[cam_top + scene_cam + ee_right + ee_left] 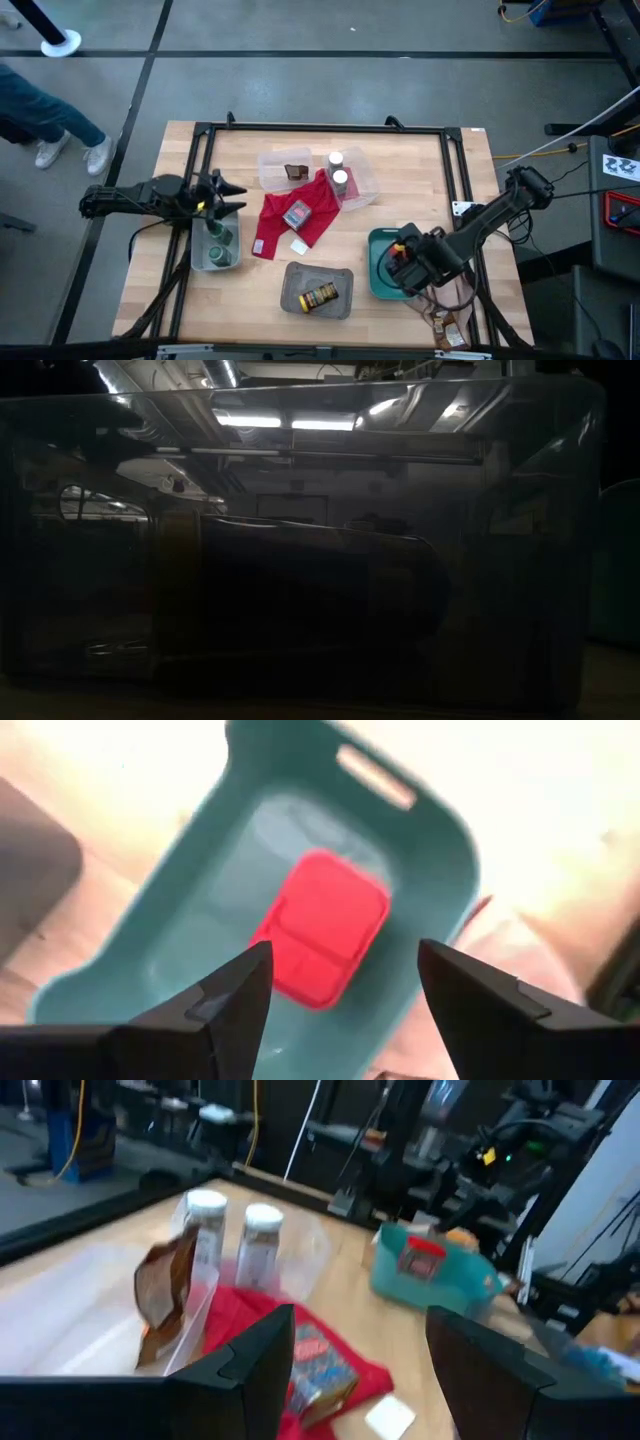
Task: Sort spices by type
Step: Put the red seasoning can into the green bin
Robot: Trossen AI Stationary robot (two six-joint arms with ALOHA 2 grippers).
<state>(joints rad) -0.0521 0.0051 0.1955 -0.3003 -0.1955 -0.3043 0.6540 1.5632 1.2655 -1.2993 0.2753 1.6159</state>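
My left gripper (238, 197) (360, 1320) hangs open at the table's left, above a small tray (196, 262) with green-lidded jars (218, 245). My right gripper (398, 258) (343, 950) is open over the teal tray (440, 840), where a red tin (320, 925) lies flat on the floor. Another red tin (297, 213) (320, 1365) lies on the red cloth (275, 222). One clear tray (362, 188) holds a brown packet (165, 1285), leaning on its wall, and another holds two white-capped bottles (205, 1220) (262, 1240). A yellow-labelled jar (320, 297) lies in the grey tray (290, 285).
A small white piece (298, 247) lies by the red cloth's near edge. A beige cloth (455, 295) with brown packets (445, 325) sits at the table's near right corner. A black frame (320, 128) runs along the table's edges. A person's legs (50, 130) show beyond the far left corner.
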